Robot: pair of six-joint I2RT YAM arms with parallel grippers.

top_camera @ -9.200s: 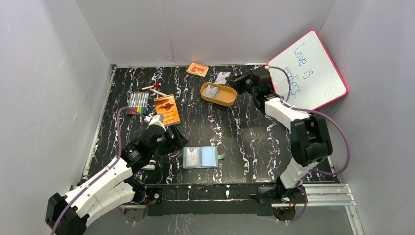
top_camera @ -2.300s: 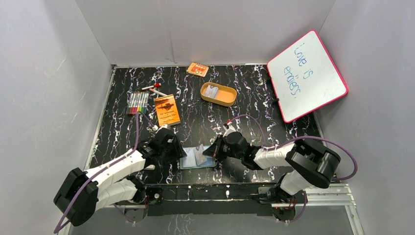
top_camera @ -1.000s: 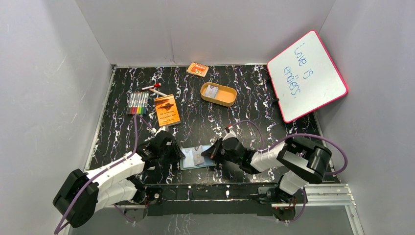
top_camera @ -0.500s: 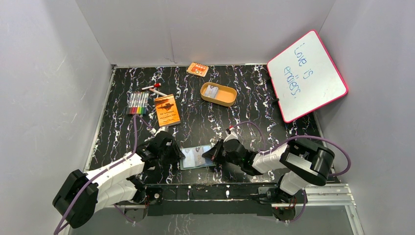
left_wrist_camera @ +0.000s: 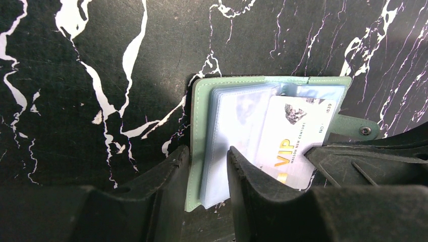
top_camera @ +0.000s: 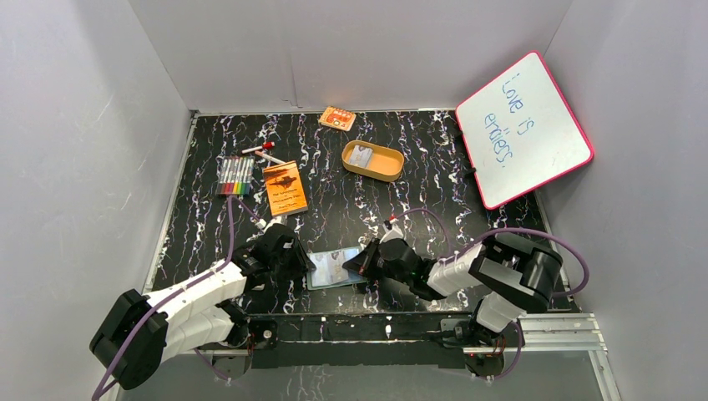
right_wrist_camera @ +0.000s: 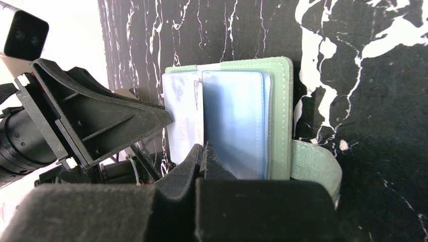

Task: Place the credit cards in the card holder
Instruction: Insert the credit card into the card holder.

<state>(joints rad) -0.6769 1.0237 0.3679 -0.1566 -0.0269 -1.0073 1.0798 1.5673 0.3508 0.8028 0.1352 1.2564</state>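
Your card holder (left_wrist_camera: 242,113) lies open and flat near the front edge of the desk (top_camera: 417,213), between the two arms. Its clear pockets face up and its snap tab (left_wrist_camera: 361,130) points right. A pale credit card (left_wrist_camera: 292,136) marked VIP sits slanted across the holder's middle, its far end among the pocket leaves; whether it is inside a pocket you cannot tell. Your right gripper (right_wrist_camera: 204,150), reaching in from the holder's right, is closed tight on one end of that card. Your left gripper (left_wrist_camera: 208,154) stands part-way open astride the holder's left side. One finger (left_wrist_camera: 169,174) sits just outside the green cover, the other (left_wrist_camera: 247,174) lies over the clear pockets, and nothing is clamped between them. That second finger sits just beside the card's left edge, and the two grippers crowd close over the holder. Toward the back of the desk, well apart, a tan oval tray (top_camera: 389,174) holds a second credit card (top_camera: 361,155). Left of it lie an orange booklet (top_camera: 285,187), a row of markers (top_camera: 235,175) and a red-capped pen (top_camera: 261,150). An orange packet (top_camera: 337,118) rests by the back wall. A pink-framed whiteboard (top_camera: 524,129) with blue handwriting leans at the right rear corner.
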